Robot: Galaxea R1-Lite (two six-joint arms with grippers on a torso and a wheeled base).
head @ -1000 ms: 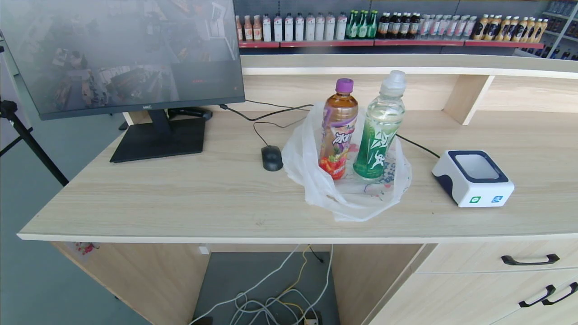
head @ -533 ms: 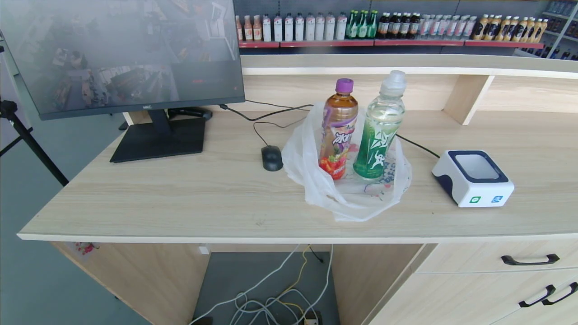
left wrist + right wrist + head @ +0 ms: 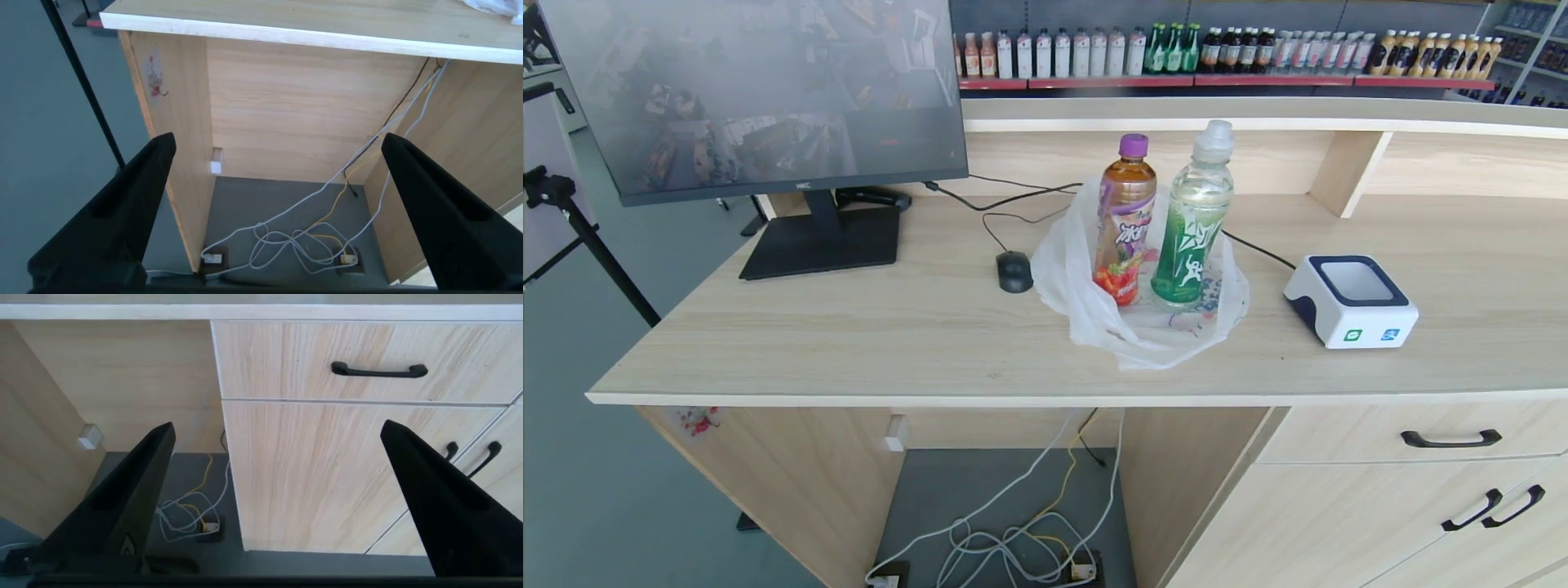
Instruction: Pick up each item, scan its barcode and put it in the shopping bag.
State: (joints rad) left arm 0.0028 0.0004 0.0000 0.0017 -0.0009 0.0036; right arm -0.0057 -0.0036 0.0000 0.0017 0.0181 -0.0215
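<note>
Two bottles stand upright inside the white plastic shopping bag (image 3: 1086, 310) on the wooden counter (image 3: 849, 343): a tea bottle with a purple cap (image 3: 1125, 229) and a clear bottle with a green label (image 3: 1191, 229), side by side. The white and dark-blue barcode scanner (image 3: 1349, 300) sits on the counter to their right. My left gripper (image 3: 274, 220) is open with nothing in it, a little above counter height in front of the knee space. My right gripper (image 3: 274, 510) is open too, in front of the drawers (image 3: 378, 371).
A monitor (image 3: 760, 90) stands at the counter's back left, with a black mouse (image 3: 1014, 271) beside the bag. A raised shelf runs along the back. Loose cables (image 3: 1013, 531) lie on the floor under the counter. A tripod leg (image 3: 596, 253) stands at the far left.
The whole head view has shifted and now takes in more of the counter's front and the floor. Bottles, bag and scanner keep their places on the counter.
</note>
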